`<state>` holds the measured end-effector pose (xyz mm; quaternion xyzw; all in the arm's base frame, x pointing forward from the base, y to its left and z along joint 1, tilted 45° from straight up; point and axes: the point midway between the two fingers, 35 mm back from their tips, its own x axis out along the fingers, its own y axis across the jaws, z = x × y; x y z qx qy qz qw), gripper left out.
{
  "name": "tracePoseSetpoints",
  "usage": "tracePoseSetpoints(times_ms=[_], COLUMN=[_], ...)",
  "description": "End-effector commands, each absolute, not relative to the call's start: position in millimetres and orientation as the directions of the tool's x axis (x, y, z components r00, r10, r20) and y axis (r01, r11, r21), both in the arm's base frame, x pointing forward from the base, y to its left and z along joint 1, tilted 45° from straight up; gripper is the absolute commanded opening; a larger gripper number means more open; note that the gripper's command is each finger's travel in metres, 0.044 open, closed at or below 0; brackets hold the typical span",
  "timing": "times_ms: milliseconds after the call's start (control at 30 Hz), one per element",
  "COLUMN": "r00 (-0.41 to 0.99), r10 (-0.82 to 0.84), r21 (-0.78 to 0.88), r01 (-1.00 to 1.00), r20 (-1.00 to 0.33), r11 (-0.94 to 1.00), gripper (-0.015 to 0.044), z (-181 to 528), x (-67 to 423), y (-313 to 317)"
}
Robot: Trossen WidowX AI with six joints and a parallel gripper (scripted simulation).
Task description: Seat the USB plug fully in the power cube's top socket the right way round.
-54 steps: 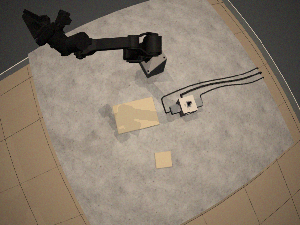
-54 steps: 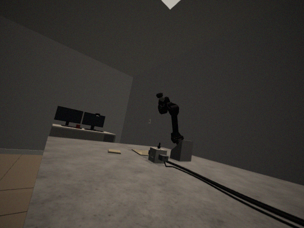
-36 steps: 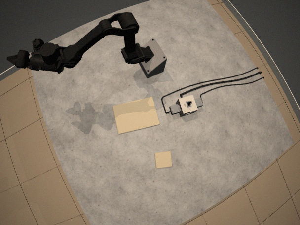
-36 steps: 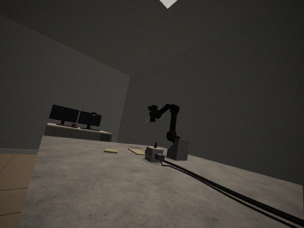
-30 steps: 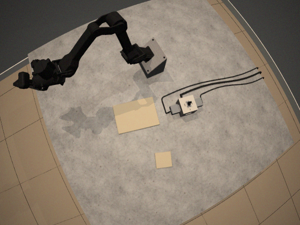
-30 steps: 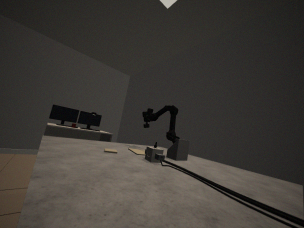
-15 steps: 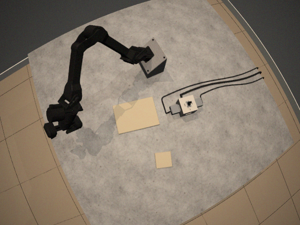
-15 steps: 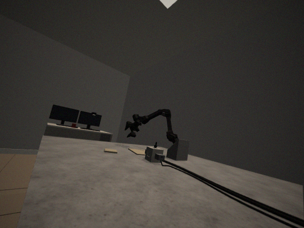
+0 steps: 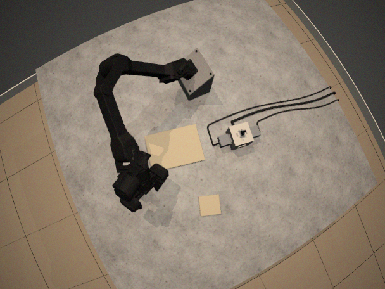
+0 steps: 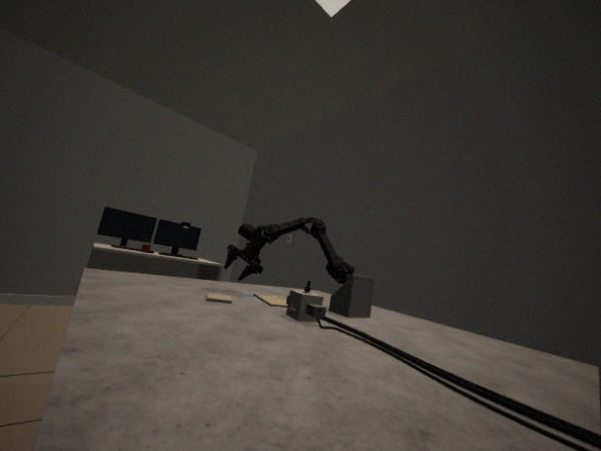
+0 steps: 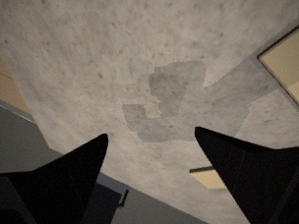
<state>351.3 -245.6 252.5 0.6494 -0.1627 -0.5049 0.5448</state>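
The pale power cube [image 9: 235,141] [image 10: 298,305] stands right of the table's middle, with grey plugs and black cables on its sides. The black USB plug [image 9: 243,133] [image 10: 307,287] sticks up out of the socket on its top. My gripper [image 9: 146,191] [image 10: 236,269] [image 11: 151,134] is open and empty. It hangs well above the table, far to the left of the cube, near the lower left corner of the large tan mat [image 9: 177,146] [image 10: 271,299]. The wrist view shows bare table with the gripper's shadow between the fingers, and parts of the tan mats at the right.
A small tan square [image 9: 209,205] [image 10: 218,298] lies in front of the large mat. The arm's grey base block [image 9: 202,83] [image 10: 356,297] stands behind the cube. Three black cables [image 9: 285,106] [image 10: 445,378] run from the cube to the table's right edge. A desk with monitors [image 10: 148,232] stands beyond the table.
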Motion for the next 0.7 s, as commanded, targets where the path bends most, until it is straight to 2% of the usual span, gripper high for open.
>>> tracePoseSetpoints(times_ms=[0, 167, 367, 533, 667], r00=[0.451, 0.387, 0.251, 0.118, 0.029], r10=[-0.683, -0.591, -0.536, -0.561, -0.636], r21=[0.808, 0.676, 0.49, 0.32, 0.184], r01=[0.445, 0.613, 0.792, 0.906, 0.967], r20=[-0.574, -0.708, -0.806, -0.819, -0.771], r11=[-0.385, -0.409, -0.365, -0.276, -0.179], gripper=[0.044, 0.044, 0.044, 0.044, 0.044], z=[214.9, 157.9, 96.1, 52.0, 23.5], x=[384.2, 403.2, 399.2, 373.6, 339.7], y=[-193.6, -128.5, -45.6, 21.7, 70.5])
